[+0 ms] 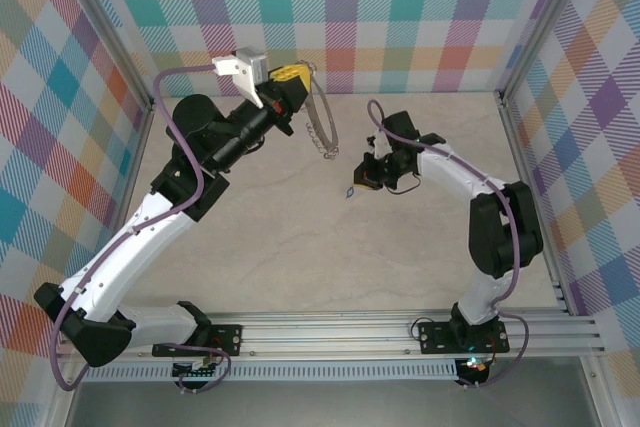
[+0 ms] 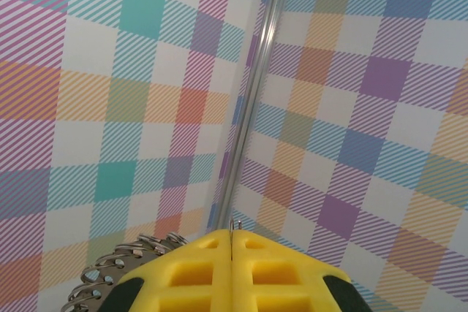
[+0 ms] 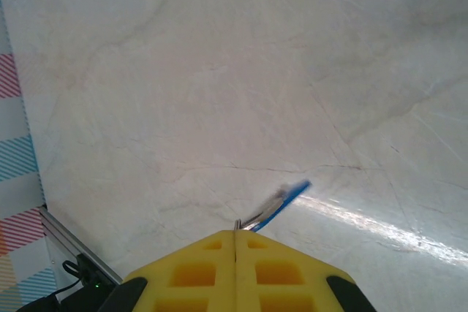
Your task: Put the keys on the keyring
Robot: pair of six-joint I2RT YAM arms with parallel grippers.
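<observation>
Key (image 3: 282, 204): blue head, silver blade, in R end effector (image 3: 235, 233) grip; L end effector (image 2: 232, 234) clenches thin looped keyring (image 1: 319, 135).

A pale, marble-veined table (image 1: 290, 247) spreads across the centre of the frame, hemmed on three sides by pastel plaid walls (image 1: 400, 17). A silver metal rail (image 1: 330, 332) runs along its lower edge, carrying the left arm's base (image 1: 205, 335) at lower left and the right arm's base (image 1: 465, 332) at lower right.
</observation>
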